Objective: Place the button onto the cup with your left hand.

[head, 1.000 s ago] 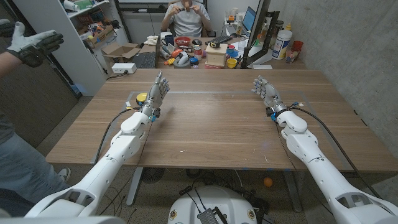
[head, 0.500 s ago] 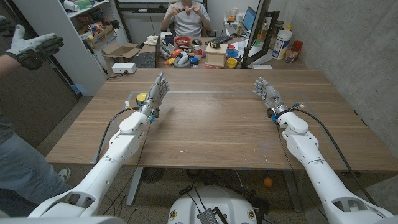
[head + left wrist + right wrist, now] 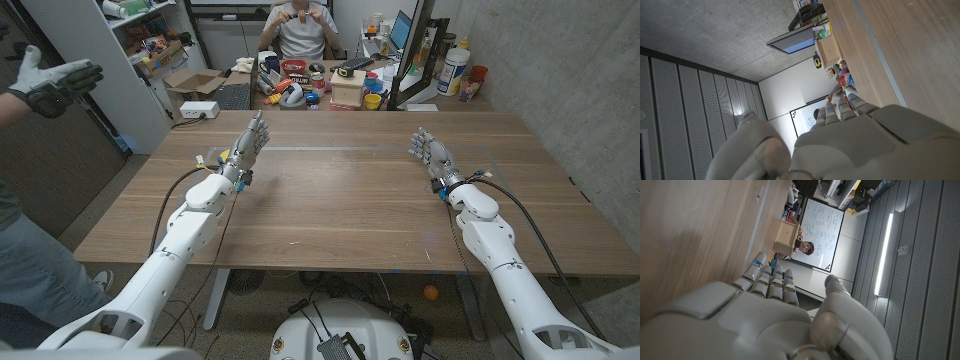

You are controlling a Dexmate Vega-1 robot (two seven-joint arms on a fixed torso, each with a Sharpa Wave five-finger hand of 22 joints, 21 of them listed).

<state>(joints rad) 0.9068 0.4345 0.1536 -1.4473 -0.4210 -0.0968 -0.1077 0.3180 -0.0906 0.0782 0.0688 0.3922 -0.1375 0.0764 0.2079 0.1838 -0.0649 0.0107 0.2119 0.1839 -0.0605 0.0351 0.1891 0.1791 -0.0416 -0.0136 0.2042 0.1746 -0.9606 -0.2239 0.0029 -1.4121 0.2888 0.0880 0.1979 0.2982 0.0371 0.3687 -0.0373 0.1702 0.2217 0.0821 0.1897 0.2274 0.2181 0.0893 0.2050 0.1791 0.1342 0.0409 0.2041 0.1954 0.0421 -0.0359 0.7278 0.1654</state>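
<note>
Button hidden behind left hand (image 3: 247, 146)

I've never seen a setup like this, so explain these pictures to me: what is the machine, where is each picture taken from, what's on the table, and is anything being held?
This is a two-armed robot standing at a wooden table. The wide picture comes from a camera on its head, looking down. Its left hand and right hand reach in from the bottom corners. The other two pictures come from cameras on the wrists, each looking along the palm of that hand, so the room appears turned. Both hands hold nothing, and their fingers are apart. The small items beside the left hand are too hidden to name. A person sits behind the table.
</note>
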